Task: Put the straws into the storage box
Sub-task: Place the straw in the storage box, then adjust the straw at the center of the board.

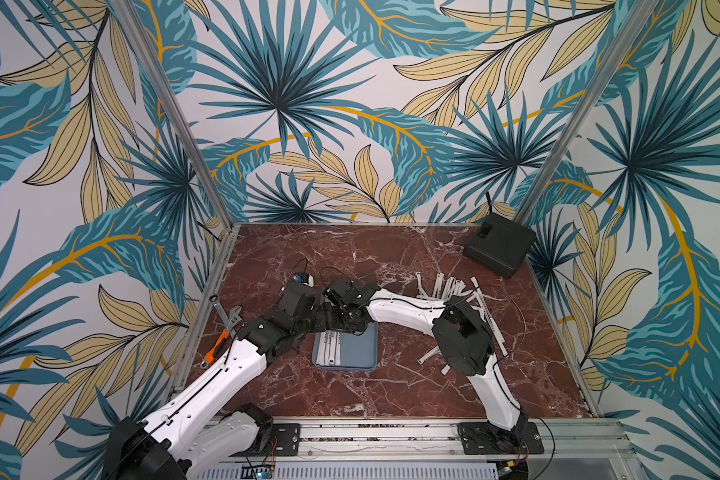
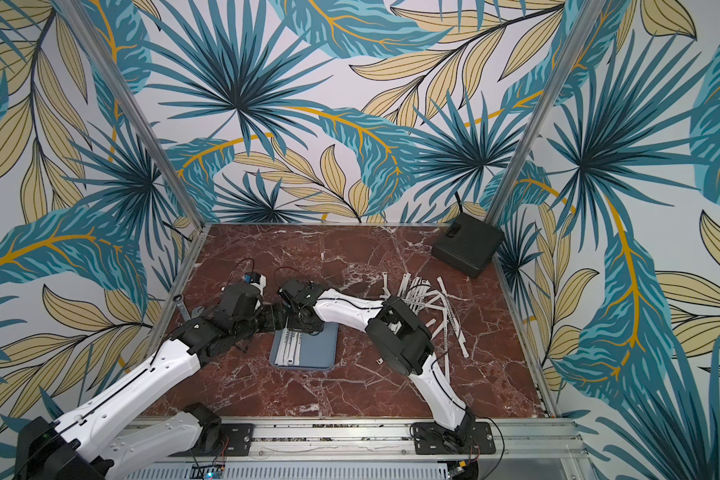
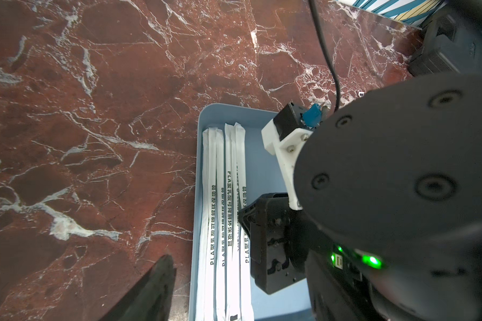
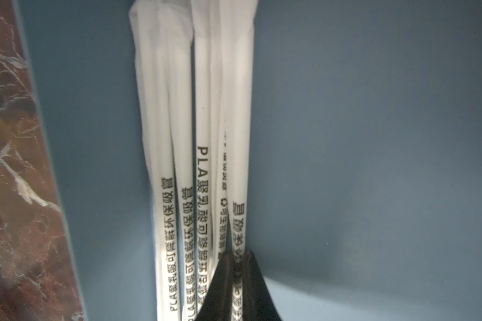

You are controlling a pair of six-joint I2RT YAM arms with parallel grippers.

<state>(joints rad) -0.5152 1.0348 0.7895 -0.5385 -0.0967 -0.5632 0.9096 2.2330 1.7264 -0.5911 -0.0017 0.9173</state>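
1. The right jaws are clenched on one straw (image 4: 239, 211). Their black fingers (image 4: 220, 289) pinch it near the middle, low inside the box (image 4: 373, 139).
2. That straw lies flat beside several more straws (image 3: 220, 211). All run lengthwise along one long wall of the box, close by the right jaws.
3. The left jaws are wide open, with nothing seen in them. A dark finger (image 3: 153, 289) hangs over the surface just outside the box rim (image 3: 196, 180).
4. In both top views the two arms meet over the far end of the box (image 1: 362, 353) (image 2: 316, 349), and the jaws themselves are hidden there.
5. Loose straws (image 1: 454, 291) (image 2: 420, 295) lie in a scattered heap on the surface, well apart from both jaws, and the right arm partly covers them.
6. The surface (image 1: 391, 386) is red-brown marble with white veins, edged by aluminium rails (image 1: 371, 432).
7. A black box (image 1: 499, 245) sits in the far corner, well beyond the right jaws. Wrenches (image 1: 224, 313) and an orange-handled tool (image 1: 217, 351) lie at the edge, out past the left jaws.
8. The walls (image 1: 308, 104) carry teal and tan leaf prints, and metal posts (image 1: 173, 112) rise at the corners.
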